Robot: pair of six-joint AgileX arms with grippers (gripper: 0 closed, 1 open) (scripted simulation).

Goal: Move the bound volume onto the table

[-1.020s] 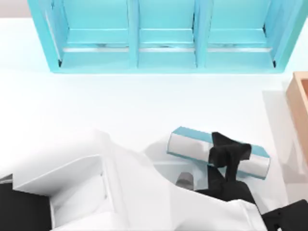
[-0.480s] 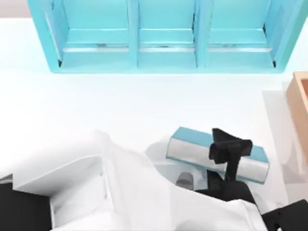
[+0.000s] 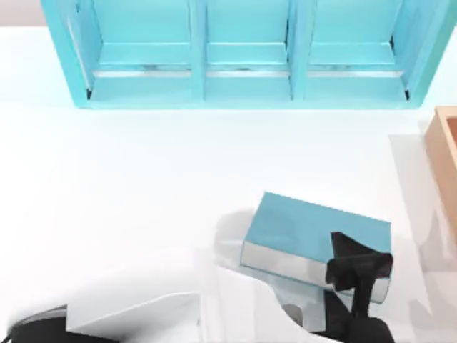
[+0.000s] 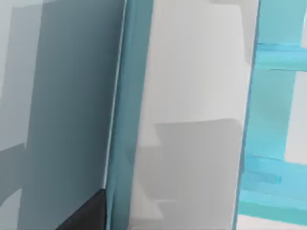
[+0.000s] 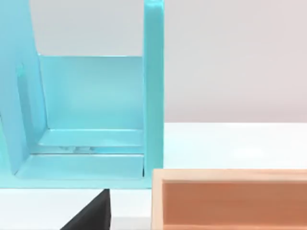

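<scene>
A light-blue book (image 3: 314, 232) sits low and right of centre in the top view, its broad cover facing up and tilted, its pale page edge turned toward the bottom of the view. The left arm's black fingers (image 3: 357, 268) grip the book at its right end, one finger lying over the cover's near corner and the page edge, so the fingers are narrowed onto the book's thickness. The left arm's white body reaches in from the bottom edge, below the fingers. Whether the book touches the white desk (image 3: 143, 179) or hangs just above it cannot be told; a soft shadow lies on the desk to the left of the book. Well beyond the fingers, along the far edge of the desk, stands a turquoise shelf unit (image 3: 246, 53) with three open bays. A tan wooden box (image 3: 446, 150) sits at the right edge, beyond and to the right of the fingers. The left wrist view looks closely along the book's (image 4: 192, 115) page edge and cover. The right wrist view faces the shelf (image 5: 96, 120) and the box (image 5: 230, 199).
</scene>
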